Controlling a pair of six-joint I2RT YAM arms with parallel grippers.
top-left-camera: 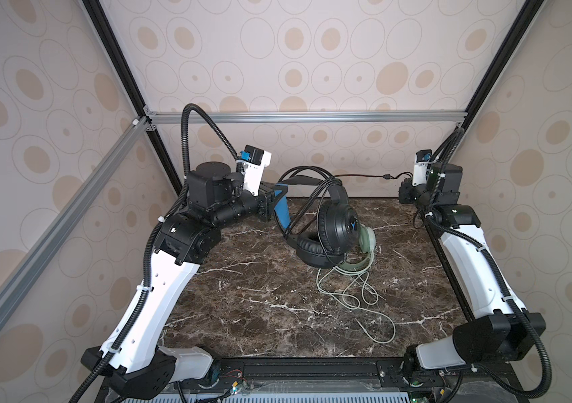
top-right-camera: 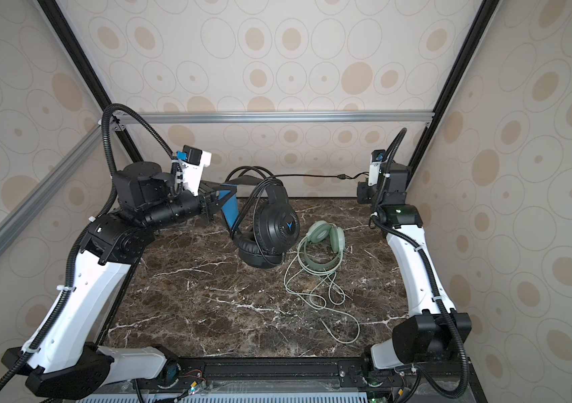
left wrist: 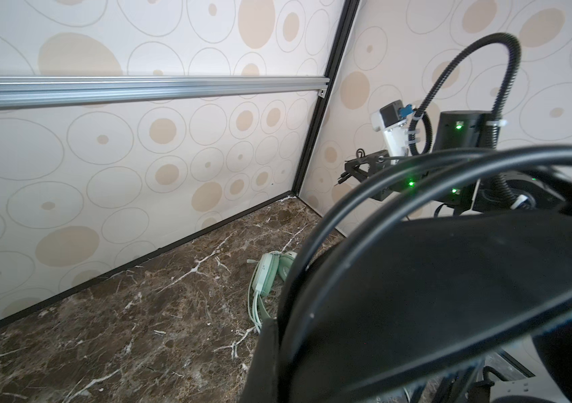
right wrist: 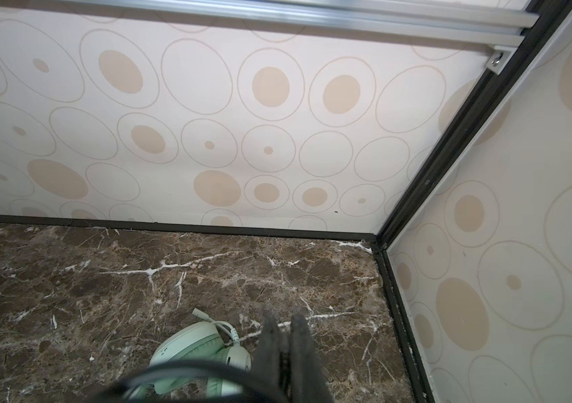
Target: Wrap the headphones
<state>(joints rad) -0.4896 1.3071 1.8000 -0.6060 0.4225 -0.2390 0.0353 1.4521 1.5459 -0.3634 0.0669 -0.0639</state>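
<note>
The left gripper (top-left-camera: 273, 201) is clamped on the headband (top-left-camera: 283, 213) of the black headphones (top-left-camera: 338, 223), at its blue-lined side. It holds the pair raised near the back of the table (top-left-camera: 242, 296) with the earcups hanging down; whether the lower cup rests on the marble I cannot tell. The right gripper (top-left-camera: 405, 185), over by the right wall, has its fingers (right wrist: 298, 335) pressed together. The black cable (top-left-camera: 358, 177) runs to it in a nearly straight line from the headband, so I judge it is pinching the cable close to the plug end. Several turns already lie over the headband and down around the cups, so wrapping this pair looks well under way, with only a short tail left.

To do it well, the right gripper should carry the tail around the headband under light tension. That means enough that the laid turns do not slip, but not so much that the headband twists in the left gripper's clamp. The last turn should land beside the others, and the plug wants tucking under 1 of them before release.

The mint-green headphones (top-right-camera: 323, 233) lie on the table near the hanging cups, their pale green cable (top-right-camera: 326, 300) sprawled loose toward the front — 1 of 2 pairs not yet wrapped. The tail's path should pass above them, clear of snagging.
</note>
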